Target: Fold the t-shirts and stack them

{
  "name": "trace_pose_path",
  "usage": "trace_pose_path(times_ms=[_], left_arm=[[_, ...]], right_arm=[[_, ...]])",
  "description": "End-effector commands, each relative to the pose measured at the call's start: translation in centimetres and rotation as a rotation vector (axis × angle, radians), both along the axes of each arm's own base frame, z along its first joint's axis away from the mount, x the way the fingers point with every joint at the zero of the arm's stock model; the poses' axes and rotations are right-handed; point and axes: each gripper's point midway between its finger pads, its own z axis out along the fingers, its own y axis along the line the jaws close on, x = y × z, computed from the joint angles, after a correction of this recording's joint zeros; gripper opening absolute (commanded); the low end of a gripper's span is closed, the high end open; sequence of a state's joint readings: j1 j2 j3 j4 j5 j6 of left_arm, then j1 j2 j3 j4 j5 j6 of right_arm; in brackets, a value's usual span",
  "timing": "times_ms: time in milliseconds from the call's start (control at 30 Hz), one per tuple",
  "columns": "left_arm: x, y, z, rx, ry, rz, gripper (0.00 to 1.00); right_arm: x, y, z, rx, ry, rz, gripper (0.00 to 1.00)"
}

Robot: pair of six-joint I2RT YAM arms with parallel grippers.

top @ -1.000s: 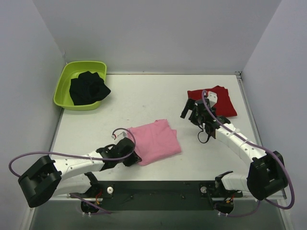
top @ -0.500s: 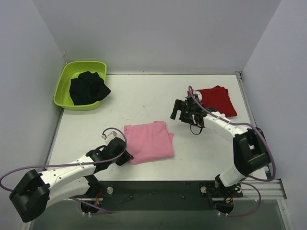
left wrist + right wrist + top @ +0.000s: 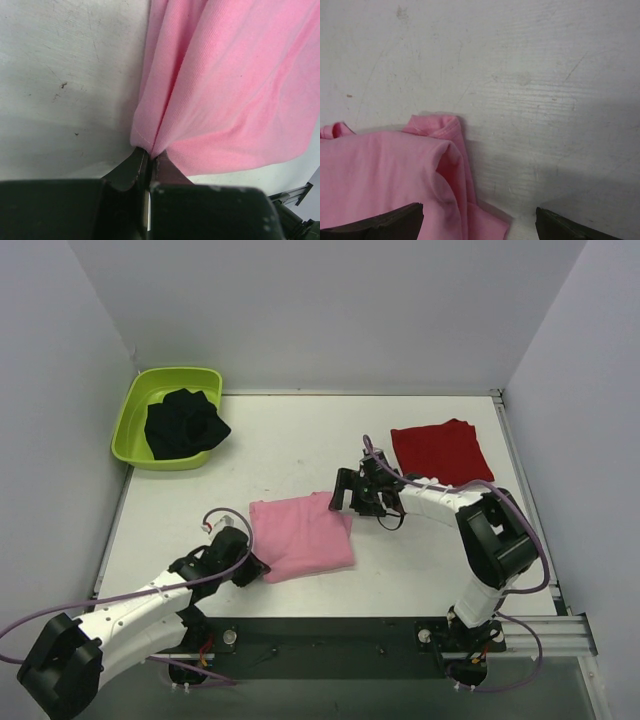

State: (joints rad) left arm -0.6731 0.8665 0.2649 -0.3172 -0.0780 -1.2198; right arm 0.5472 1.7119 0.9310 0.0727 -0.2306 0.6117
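The left claw (image 3: 149, 152) is clenched on the near left corner of the light pink soft cloth t-shirt (image 3: 235, 90), its two dark fingertips pressed together with a pinched fold of hem between them. A second ago it was partly parted at that edge; now it is closed. Seen from above, the left claw (image 3: 258, 568) has drawn back toward the near left, and the pink t-shirt (image 3: 300, 535) has slid with it, lying a little farther left on the white table (image 3: 290, 440) than before.

The right claw (image 3: 480, 225) is spread wide and grasps nothing. It has left the deep red folded cloth t-shirt (image 3: 440, 450) and swung left, so that the right claw (image 3: 345, 492) now sits at the far right corner of the pink t-shirt (image 3: 380, 170). The red t-shirt, earlier partly covered by that arm, now shows whole and flat near the far right edge of the table, well apart from the pink one.

The lime green plastic tub (image 3: 135, 430) with a crumpled black cloth (image 3: 183, 423) in it stays at the far left corner.

In the right wrist view only the tips of the fingers show, cut off by the bottom edge, and whether they touch the cloth cannot be told. In the left wrist view the claw's own dark body blocks the lower part, and the shirt runs out of frame at the top and right.
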Motion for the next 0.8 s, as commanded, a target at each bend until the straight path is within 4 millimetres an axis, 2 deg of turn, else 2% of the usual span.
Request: trace_pose_path(times_ms=[0,200,333,500,767], left_arm=[[-1.2,1.7,-2.1,0.078,0.051,-0.012,0.0],[-1.1,1.4,-2.2,0.059,0.048,-0.019,0.0],[-1.2,1.5,-2.3,0.057,0.051,-0.019,0.0],[-1.4,1.6,-2.4,0.053,0.051,-0.02,0.0],[-1.2,1.9,-2.5,0.049,0.049,-0.015,0.0]], right_arm=[[0.1,1.1,0.7,0.059,-0.031,-0.014,0.96],[0.5,3.0,0.1,0.068,-0.038,0.012,0.96],[0.6,3.9,-1.1,0.069,-0.02,0.016,0.96],[0.5,5.2,-1.8,0.067,-0.007,0.039,0.93],[-0.2,5.6,-2.1,0.028,-0.003,0.064,0.74]])
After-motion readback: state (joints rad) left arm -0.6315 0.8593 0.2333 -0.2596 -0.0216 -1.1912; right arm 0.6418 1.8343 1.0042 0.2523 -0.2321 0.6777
